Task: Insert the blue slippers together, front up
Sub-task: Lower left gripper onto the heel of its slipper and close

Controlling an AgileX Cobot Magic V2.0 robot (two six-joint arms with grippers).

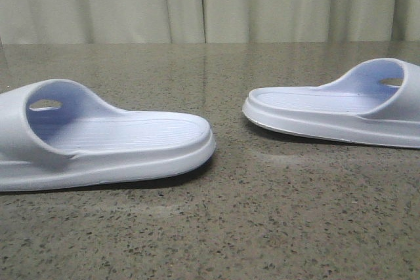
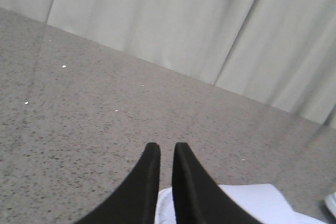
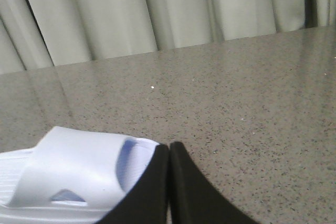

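Two pale blue slippers lie apart, soles down, on the speckled table. In the front view the left slipper (image 1: 98, 139) has its strap at the left edge and its open end toward the middle. The right slipper (image 1: 341, 109) mirrors it, strap at the right edge. Neither gripper shows in the front view. My left gripper (image 2: 167, 148) is shut but for a thin slit, holding nothing, with a slipper (image 2: 252, 203) below it. My right gripper (image 3: 169, 148) is shut and empty, its fingers touching, beside the strap of a slipper (image 3: 79, 166) with a triangular side hole.
A pleated pale curtain (image 1: 210, 1) hangs behind the table's far edge. A bare strip of grey speckled tabletop (image 1: 230, 181) separates the two slippers, and more lies in front of them.
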